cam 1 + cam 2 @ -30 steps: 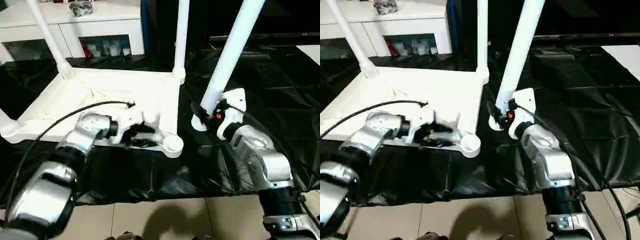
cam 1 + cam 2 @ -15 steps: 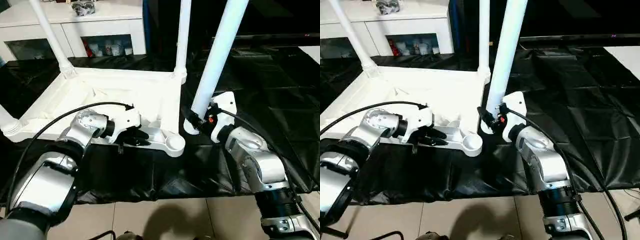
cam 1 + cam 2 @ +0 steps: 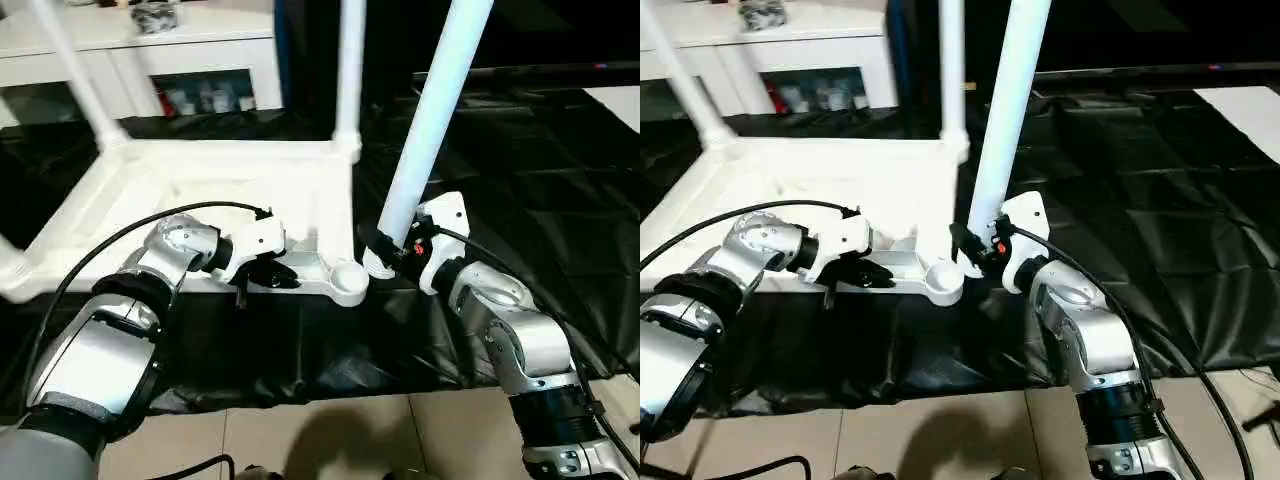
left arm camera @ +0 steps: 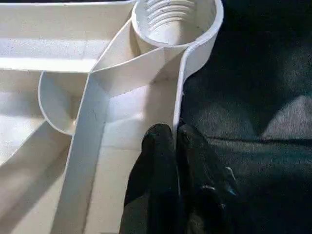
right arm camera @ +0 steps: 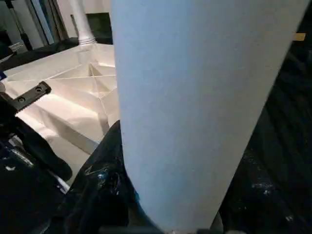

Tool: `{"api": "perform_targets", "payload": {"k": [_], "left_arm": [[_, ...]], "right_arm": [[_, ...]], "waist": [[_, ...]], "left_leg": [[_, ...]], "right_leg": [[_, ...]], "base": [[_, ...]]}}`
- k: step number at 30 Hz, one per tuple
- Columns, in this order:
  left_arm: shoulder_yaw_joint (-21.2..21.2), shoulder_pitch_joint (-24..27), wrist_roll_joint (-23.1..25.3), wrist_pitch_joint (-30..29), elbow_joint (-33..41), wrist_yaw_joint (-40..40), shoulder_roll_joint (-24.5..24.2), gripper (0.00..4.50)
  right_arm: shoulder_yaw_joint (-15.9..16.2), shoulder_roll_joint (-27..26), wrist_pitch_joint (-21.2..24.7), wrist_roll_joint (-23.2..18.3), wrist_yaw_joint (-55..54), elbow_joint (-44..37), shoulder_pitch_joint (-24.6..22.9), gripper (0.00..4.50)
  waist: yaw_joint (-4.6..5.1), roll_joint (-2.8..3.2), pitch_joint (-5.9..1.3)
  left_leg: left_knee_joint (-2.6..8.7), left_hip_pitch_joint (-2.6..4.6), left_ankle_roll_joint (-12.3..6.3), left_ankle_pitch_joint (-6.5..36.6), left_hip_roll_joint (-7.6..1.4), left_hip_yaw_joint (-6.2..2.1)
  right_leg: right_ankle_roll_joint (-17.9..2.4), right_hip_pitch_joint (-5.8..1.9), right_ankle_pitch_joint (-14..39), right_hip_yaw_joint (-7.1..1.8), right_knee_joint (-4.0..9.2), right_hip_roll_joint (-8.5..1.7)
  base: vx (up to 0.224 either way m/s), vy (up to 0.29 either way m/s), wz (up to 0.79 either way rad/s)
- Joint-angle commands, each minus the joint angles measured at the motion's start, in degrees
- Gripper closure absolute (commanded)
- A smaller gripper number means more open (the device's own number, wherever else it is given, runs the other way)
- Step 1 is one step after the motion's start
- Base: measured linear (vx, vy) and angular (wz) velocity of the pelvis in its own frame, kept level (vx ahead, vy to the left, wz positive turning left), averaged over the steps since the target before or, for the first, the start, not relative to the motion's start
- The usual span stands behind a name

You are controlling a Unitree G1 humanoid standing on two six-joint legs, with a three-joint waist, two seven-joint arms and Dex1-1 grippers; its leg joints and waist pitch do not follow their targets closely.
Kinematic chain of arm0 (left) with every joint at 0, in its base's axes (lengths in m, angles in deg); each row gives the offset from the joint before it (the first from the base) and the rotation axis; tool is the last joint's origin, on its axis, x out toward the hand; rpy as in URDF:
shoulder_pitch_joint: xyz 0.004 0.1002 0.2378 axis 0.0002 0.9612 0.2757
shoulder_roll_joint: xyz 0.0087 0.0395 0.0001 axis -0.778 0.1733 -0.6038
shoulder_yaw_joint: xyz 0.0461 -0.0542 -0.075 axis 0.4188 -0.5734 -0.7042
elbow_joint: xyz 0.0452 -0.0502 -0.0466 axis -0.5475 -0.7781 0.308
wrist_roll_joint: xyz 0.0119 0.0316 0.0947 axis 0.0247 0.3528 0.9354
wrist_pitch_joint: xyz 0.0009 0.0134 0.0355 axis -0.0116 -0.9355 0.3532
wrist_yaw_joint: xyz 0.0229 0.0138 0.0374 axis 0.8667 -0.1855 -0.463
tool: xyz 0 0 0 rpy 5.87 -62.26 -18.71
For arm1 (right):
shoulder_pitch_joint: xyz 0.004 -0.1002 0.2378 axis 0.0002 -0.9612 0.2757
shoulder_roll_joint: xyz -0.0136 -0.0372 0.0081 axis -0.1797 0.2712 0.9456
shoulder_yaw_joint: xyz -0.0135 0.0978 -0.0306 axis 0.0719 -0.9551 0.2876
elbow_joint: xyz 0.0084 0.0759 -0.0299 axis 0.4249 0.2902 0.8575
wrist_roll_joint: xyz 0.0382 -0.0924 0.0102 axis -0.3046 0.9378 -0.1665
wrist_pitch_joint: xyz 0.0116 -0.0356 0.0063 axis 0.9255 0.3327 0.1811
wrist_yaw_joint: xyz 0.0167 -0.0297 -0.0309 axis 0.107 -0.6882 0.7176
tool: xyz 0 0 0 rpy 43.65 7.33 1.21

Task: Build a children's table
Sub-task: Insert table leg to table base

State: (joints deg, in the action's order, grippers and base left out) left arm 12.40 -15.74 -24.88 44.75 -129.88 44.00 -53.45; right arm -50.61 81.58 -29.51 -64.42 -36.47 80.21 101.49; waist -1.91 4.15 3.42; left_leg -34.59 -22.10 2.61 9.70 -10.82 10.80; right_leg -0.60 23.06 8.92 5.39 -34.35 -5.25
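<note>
Left hand (image 4: 176,146) now clamped on tabletop (image 4: 117,102) rim

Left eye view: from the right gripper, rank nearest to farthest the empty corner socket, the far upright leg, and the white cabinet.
From the right gripper:
1. Empty corner socket, just beside it at the tabletop's near corner.
2. Far upright leg, at the far corner.
3. White cabinet, behind, upper left.

1. A black sheet (image 3: 520,190), creased and glossy, covers the work surface; its near edge ends at a pale tiled floor (image 3: 330,440).
2. An upturned white tabletop (image 3: 200,190) lies directly on the sheet, ribbed underside facing up; its near corner socket (image 3: 348,277) stands empty.
3. White legs (image 3: 347,75) rise upright from its far corners.
</note>
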Motion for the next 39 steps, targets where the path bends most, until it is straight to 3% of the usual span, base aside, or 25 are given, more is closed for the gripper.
{"api": "perform_targets", "payload": {"k": [1,8,13,16,21,24,25,28,29,32,33,34,35,37,39], "left_arm": [[-0.4,-0.3,0.5,-1.9,-0.9,-0.7,-0.4,4.49],[-2.7,1.5,-1.4,-9.3,1.5,-3.5,2.5,4.5],[-3.7,3.4,-2.3,-13.3,4.8,-5.5,4.2,4.5],[-3.6,5.1,-2.3,-12.6,7.8,-4.7,4.7,4.5],[-3.4,6.8,-2.2,-9.9,10.8,-4.0,4.6,4.5],[-3.4,8.3,-2.6,-9.2,13.7,-3.5,4.5,4.5],[-3.3,8.6,-2.7,-9.2,14.5,-2.9,4.5,4.5],[-3.5,8.9,-2.8,-9.6,15.2,-2.8,4.4,4.5],[-3.6,8.9,-2.8,-9.7,15.3,-2.8,4.4,4.5],[-3.7,8.8,-2.9,-9.7,15.4,-2.6,4.4,4.5],[-3.8,8.9,-2.9,-9.9,15.9,-2.4,4.2,4.5],[-3.8,8.9,-2.9,-10.0,16.0,-2.4,4.1,4.5],[-3.8,8.9,-2.9,-9.8,16.0,-2.4,3.9,4.5],[-3.9,8.8,-2.8,-9.4,16.2,-2.2,3.7,4.5],[-3.9,8.7,-2.8,-8.9,16.4,-1.7,3.6,4.5]], "right_arm": [[0.1,-0.1,0.5,0.0,0.2,-0.5,0.7,2.59],[0.2,0.5,0.3,0.0,1.4,1.2,2.6,2.59],[0.2,0.5,0.3,0.1,1.7,1.8,3.3,2.59],[0.3,0.5,0.2,0.2,1.9,2.2,3.6,2.59],[0.4,0.3,0.0,0.3,2.0,2.4,3.6,2.59],[0.4,0.3,-0.1,0.3,2.0,2.4,3.6,2.59],[0.4,0.3,-0.1,0.3,2.0,2.5,3.6,2.59],[0.3,0.4,-0.3,0.4,2.2,2.5,3.7,2.59],[0.3,0.5,-0.3,0.4,2.3,2.6,3.7,2.59],[0.3,0.6,-0.3,0.5,2.5,2.6,3.8,2.59],[0.3,0.8,-0.4,0.6,2.9,2.7,3.9,2.59],[0.3,0.9,-0.5,0.6,3.1,2.7,4.0,2.59],[0.3,1.0,-0.6,0.6,3.3,2.9,4.2,2.59],[0.1,1.2,-0.9,0.6,3.6,3.4,4.6,2.59],[-0.3,1.7,-1.4,0.6,4.0,4.1,5.0,2.59]], "waist": [[-0.51,-0.5,-4.67],[-0.73,-1.09,-4.57],[-0.89,-1.03,-4.78],[-0.85,-1.11,-4.81],[-0.82,-0.77,-4.68],[-0.87,-0.74,-4.79],[-0.85,-0.36,-4.82],[-0.85,-0.4,-4.87],[-0.88,-0.12,-4.89],[-0.87,-0.33,-4.81],[-0.93,0.13,-4.82],[-0.86,-0.11,-4.83],[-0.98,1.07,-4.85],[-0.71,0.45,-4.89],[-0.8,0.68,-4.9]], "left_leg": [[3.78,1.07,-2.17,13.9,-1.8,-1.16],[3.75,1.29,-2.49,13.3,-1.93,-1.04],[3.68,0.98,-3.21,11.5,-1.96,-1.04],[3.61,0.92,-3.65,11.2,-1.87,-0.98],[3.81,1.12,-2.94,13.0,-1.96,-1.07],[3.87,1.1,-2.75,12.8,-2.1,-1.14],[3.88,1.14,-2.71,12.7,-2.11,-1.12],[3.9,1.13,-2.72,12.4,-2.09,-1.06],[3.91,1.2,-2.61,12.7,-2.1,-1.09],[3.94,1.18,-2.22,13.6,-2.01,-1.04],[3.93,1.23,-2.09,13.7,-2.01,-1.11],[3.96,1.24,-2.01,13.9,-2.06,-1.09],[3.91,1.25,-1.81,13.9,-2.0,-1.22],[3.98,1.24,-1.64,14.7,-2.0,-1.18],[3.88,1.11,-1.94,14.3,-1.88,-1.14]], "right_leg": [[-13.6,-3.42,14.4,-2.72,4.19,-3.67],[-12.7,-3.13,17.2,-2.79,4.37,-3.7],[-13.4,-3.33,13.8,-2.78,4.02,-3.63],[-13.3,-3.34,13.6,-2.75,4.1,-3.64],[-12.1,-3.1,16.5,-2.71,4.47,-3.51],[-12.4,-3.17,14.7,-2.78,4.21,-3.56],[-12.6,-3.09,14.0,-2.77,4.18,-3.51],[-13.1,-3.14,12.2,-2.77,4.03,-3.43],[-13.2,-3.12,12.1,-2.77,3.98,-3.44],[-13.1,-3.2,12.9,-2.78,4.13,-3.47],[-13.0,-3.21,13.1,-2.77,4.11,-3.56],[-13.0,-3.22,13.0,-2.77,4.18,-3.49],[-13.1,-3.21,12.6,-2.74,4.01,-3.54],[-13.4,-3.3,11.6,-2.69,4.12,-3.36],[-13.6,-3.42,11.2,-2.66,4.09,-3.46]], "base": [[0.0,0.0,0.0],[0.0,0.0,0.0],[0.0,0.0,0.0],[0.0,0.0,0.0],[0.0,0.0,0.0],[0.0,0.0,0.0],[0.0,0.0,0.0],[0.0,0.0,0.0],[0.0,0.0,0.0],[0.0,0.0,0.0],[0.0,0.0,0.0],[0.0,0.0,0.0],[0.0,0.0,0.0],[0.0,0.0,0.0],[0.0,0.0,0.0]]}}
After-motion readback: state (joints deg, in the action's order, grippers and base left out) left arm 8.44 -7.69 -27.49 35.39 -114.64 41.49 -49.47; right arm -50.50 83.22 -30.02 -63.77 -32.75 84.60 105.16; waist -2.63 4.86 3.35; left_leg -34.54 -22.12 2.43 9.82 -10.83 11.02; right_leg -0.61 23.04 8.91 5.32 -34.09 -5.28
